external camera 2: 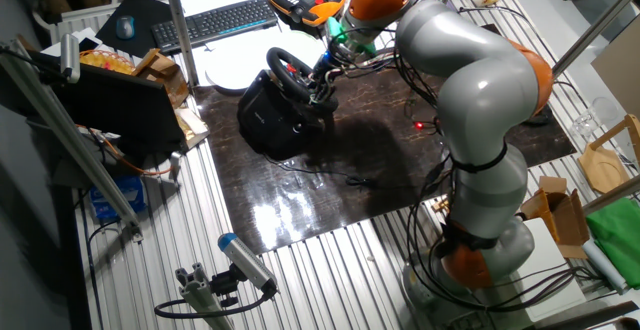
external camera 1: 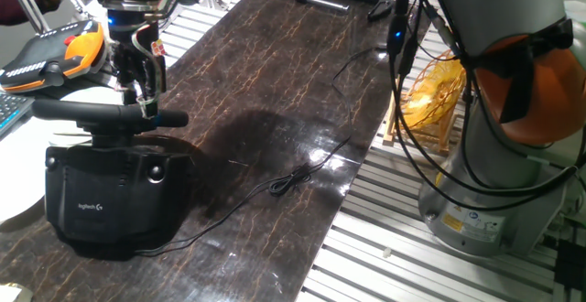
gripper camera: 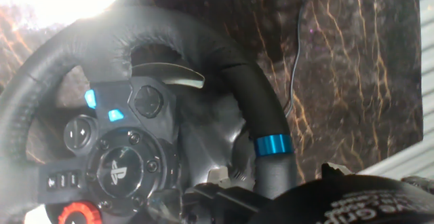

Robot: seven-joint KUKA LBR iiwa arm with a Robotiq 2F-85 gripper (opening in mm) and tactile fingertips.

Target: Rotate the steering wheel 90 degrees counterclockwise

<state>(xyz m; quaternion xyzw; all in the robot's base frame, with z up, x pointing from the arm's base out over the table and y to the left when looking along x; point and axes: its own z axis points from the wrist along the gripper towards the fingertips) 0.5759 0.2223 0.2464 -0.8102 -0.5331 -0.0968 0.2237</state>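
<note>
The steering wheel [external camera 1: 110, 114] shows edge-on at the left in one fixed view, on its boxy black base [external camera 1: 119, 197] with a white logo. My gripper [external camera 1: 146, 108] comes down from above onto the right part of the rim. The other fixed view puts the gripper [external camera 2: 322, 88] at the wheel's [external camera 2: 288, 70] right side. Up close in the hand view, the padded rim [gripper camera: 244, 95] carries a blue stripe [gripper camera: 273, 144]. Just below that stripe the rim runs between my gripper [gripper camera: 271, 198] fingers, which are still closing on it. The hub buttons [gripper camera: 115, 166] sit at lower left.
An orange-and-black device [external camera 1: 55, 50] lies behind the wheel. A thin black cable [external camera 1: 293, 178] runs across the dark marbled tabletop [external camera 1: 275, 82]. The arm's base [external camera 1: 485, 201] and a wicker basket [external camera 1: 435, 91] stand off the right edge. A keyboard [external camera 2: 215, 18] lies beyond the table.
</note>
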